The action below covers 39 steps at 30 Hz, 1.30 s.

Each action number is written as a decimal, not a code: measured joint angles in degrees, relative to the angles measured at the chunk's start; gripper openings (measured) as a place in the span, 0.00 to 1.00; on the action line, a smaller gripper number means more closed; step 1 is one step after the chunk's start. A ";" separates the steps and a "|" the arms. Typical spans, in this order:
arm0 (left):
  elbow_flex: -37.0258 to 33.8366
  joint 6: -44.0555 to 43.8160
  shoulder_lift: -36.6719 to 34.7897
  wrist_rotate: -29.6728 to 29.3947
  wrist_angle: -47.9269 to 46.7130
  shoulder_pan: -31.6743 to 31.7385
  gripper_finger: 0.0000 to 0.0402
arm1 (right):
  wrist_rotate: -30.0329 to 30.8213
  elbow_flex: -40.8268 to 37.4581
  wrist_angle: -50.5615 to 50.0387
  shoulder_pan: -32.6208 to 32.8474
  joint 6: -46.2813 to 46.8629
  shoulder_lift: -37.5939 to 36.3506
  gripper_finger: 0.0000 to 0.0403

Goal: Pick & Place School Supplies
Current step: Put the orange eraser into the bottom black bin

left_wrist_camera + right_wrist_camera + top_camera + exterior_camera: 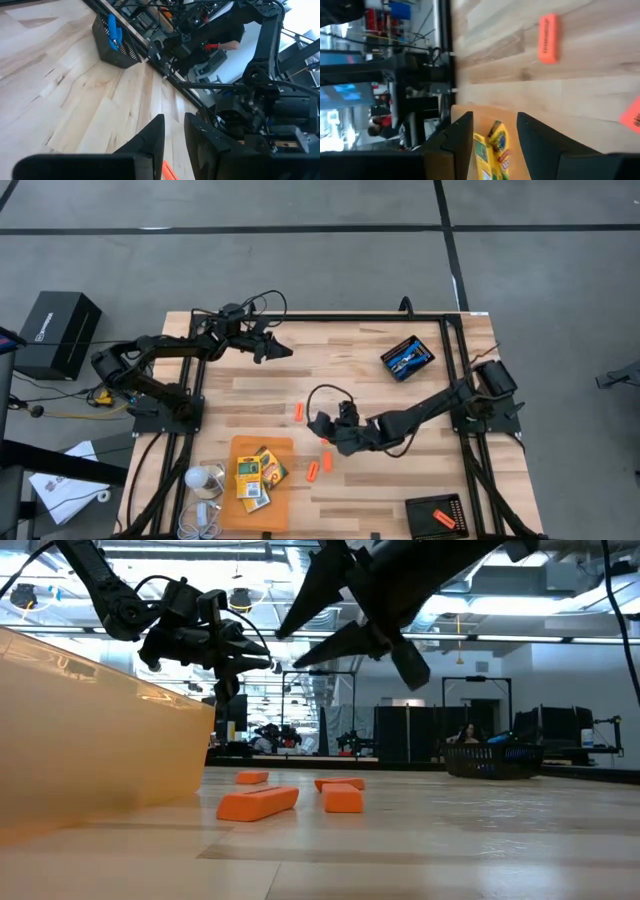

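Three small yellow-and-green cardboard crayon boxes (256,475) lie flat and bunched together, touching one another, on a flat orange sheet near the worktop's front left. Short stubby orange sticks lie flat on the bare wood: one (298,412) alone near the middle, three more (319,467) close together just beside the sheet. A blue-handled scissors-like tool (408,357) rests in a black tray, well apart.

The grey concrete floor (300,250), crossed by dark seams, fills the top of the overhead picture, and a black box (58,332) sits at its left edge beside the pale wooden bench (400,480). At bench height the hall runs deep, with bright ceiling strip lights (150,550) along the top. A seated person (467,733) shows right of centre among dark racks (400,730).
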 joint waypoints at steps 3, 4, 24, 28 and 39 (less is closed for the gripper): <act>0.00 0.11 0.00 0.00 0.01 -0.07 0.17 | 0.31 0.07 -0.71 0.55 3.08 0.00 0.37; 0.00 0.51 0.00 0.00 0.02 -0.07 0.18 | 0.27 0.15 -1.50 0.62 4.20 0.00 0.37; 0.02 3.61 0.00 -0.25 -0.07 -0.04 0.17 | -7.41 0.04 -18.64 -0.23 12.44 0.00 0.36; 0.02 3.61 0.00 -0.26 -0.11 -0.05 0.17 | -7.30 0.07 -18.15 0.20 12.41 0.59 0.37; 0.04 3.61 0.00 -0.39 -0.95 -0.06 0.17 | -8.01 0.14 -13.23 0.00 12.18 4.82 0.37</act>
